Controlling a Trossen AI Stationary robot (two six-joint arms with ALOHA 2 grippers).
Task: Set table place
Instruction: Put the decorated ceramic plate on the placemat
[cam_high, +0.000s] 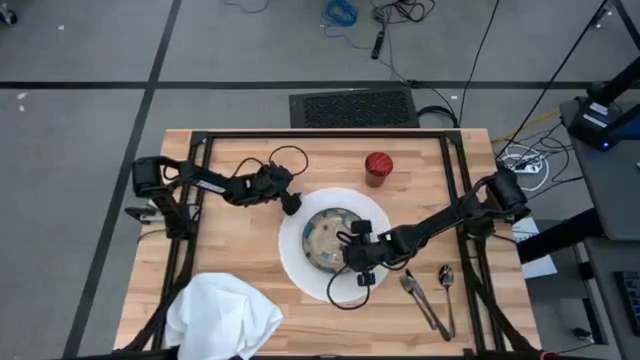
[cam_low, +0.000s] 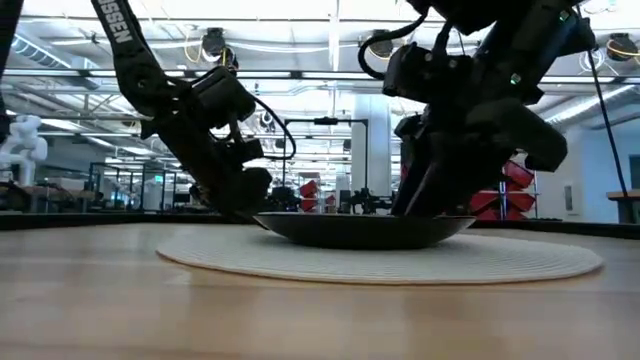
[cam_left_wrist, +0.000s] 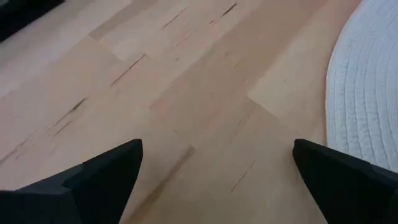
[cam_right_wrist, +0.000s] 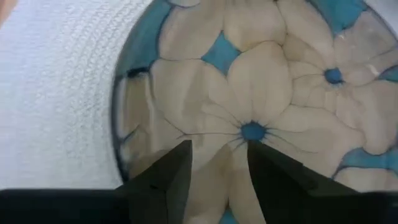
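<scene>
**Bowl on the mat, cutlery and napkin still waiting**

Nearest the low camera runs the pale planked wooden table (cam_low: 300, 320). On it lies the large round white woven mat (cam_high: 300, 265), bearing the blue-and-cream flower-painted bowl (cam_high: 330, 238). The crumpled white cloth napkin (cam_high: 225, 315), metal cutlery (cam_high: 430, 300) and small red cup (cam_high: 378, 168) lie apart.

The right gripper (cam_right_wrist: 217, 163), fingers narrowly apart, holds nothing above the bowl; a careless lift could drag it. The left gripper (cam_left_wrist: 217, 180) gapes wide beside the mat. "SSEN" shows on one arm.

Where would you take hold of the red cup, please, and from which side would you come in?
Probably from straight above, with the fingers closing across the upper wall of the red cup. It stands upright and alone on the table, apart from the white mat, so its sides are free. The left gripper, open beside the mat, looks slightly farther away than the right gripper, which is over the bowl.
</scene>
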